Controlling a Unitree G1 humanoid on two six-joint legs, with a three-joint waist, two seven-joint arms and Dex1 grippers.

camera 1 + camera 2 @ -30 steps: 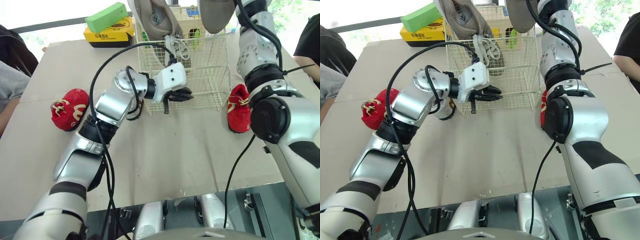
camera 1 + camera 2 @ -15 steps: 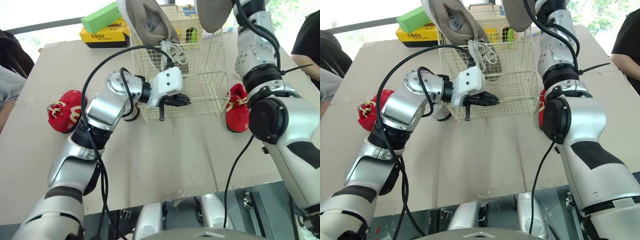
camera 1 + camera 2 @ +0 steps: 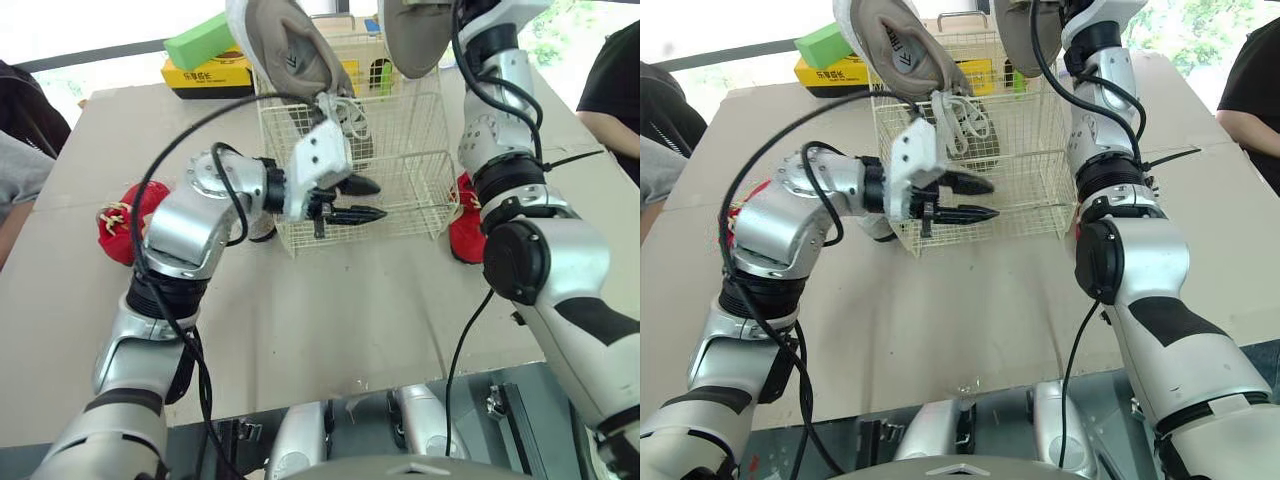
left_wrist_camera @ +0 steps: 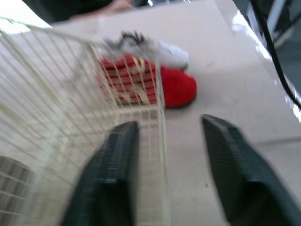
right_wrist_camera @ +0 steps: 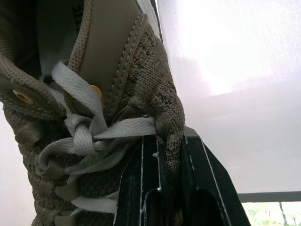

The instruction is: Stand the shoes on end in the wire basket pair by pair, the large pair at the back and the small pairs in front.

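My left gripper [image 3: 378,199], closed a second ago, now has its black fingers spread at the near wall of the cream wire basket [image 3: 420,130], a wire edge between them. My right gripper [image 5: 162,155] is clamped on the laced collar of a tan knit shoe [image 3: 415,35] high above the basket's far right; the second tan shoe [image 3: 285,50] stands on end at its far left; one fuzzy red shoe [image 3: 468,225] lies just right of the basket, another red shoe [image 3: 122,222] well left.

Rough knitted cloth is seen on the tan shoe [image 5: 155,94] above the cream-coated wire basket [image 3: 415,190] on the matt table [image 3: 330,320].
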